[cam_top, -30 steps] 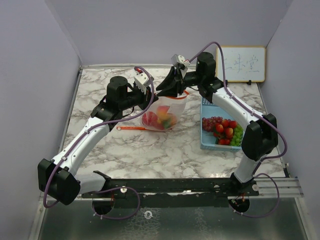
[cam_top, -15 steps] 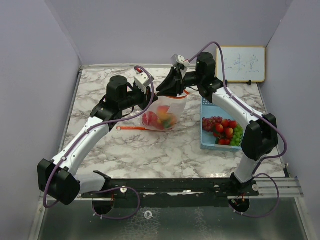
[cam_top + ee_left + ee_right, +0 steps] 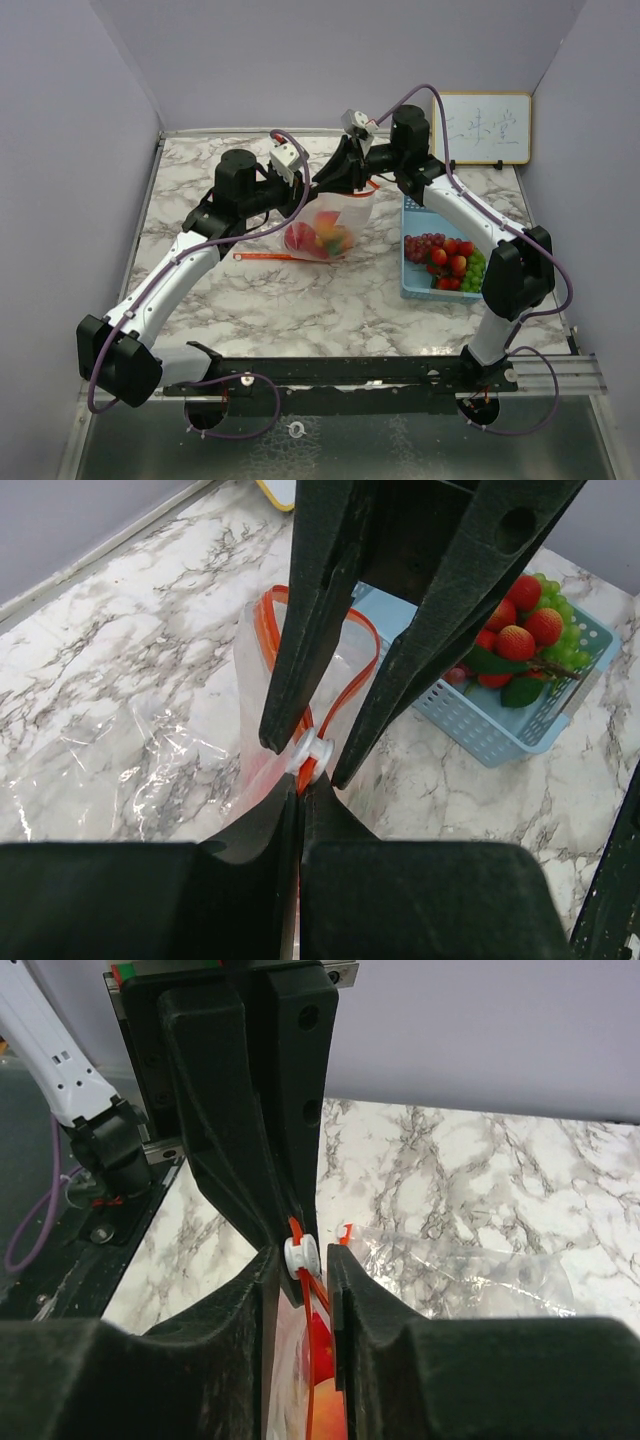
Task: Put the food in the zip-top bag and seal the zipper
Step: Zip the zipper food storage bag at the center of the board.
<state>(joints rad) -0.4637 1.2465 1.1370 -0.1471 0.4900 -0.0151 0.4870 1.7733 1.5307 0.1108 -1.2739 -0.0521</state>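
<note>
Two grippers at one spot: the mouth of the bag (image 3: 330, 222), near the middle of the table (image 3: 300, 300).

From 9 o'clock, the left gripper (image 3: 300, 798): fingers pressed together, pinching the orange zipper strip of the bag directly below the white slider (image 3: 312, 752).

From 2 o'clock, the right gripper (image 3: 303, 1265): fingers set close, closing on the slider from both sides at the tips.

Orange zipper strip (image 3: 372, 660): parted into an open loop at 12 o'clock of the slider in the left wrist view; the part below the slider hidden between the left gripper's fingers.

Bag position: upright, hung from the two grippers, lower end bulging down to the table.

First lot of food (image 3: 322, 235): inside the bag, at the bottom; red, orange and peach-coloured pieces, single kinds not discernible through the plastic.

Second lot: in the blue basket (image 3: 412, 220), just beside the bag at 3 o'clock. Contains purple grapes (image 3: 424, 243) at its 9 o'clock side, red fruits (image 3: 450, 262) in the middle, green grapes (image 3: 474, 272) at 4 o'clock.

At 8 o'clock of the bag, a thin orange-red strip (image 3: 262, 256) flat on the table; kind not discernible.

At 1 o'clock, against the back wall, a whiteboard (image 3: 485, 127).
</note>
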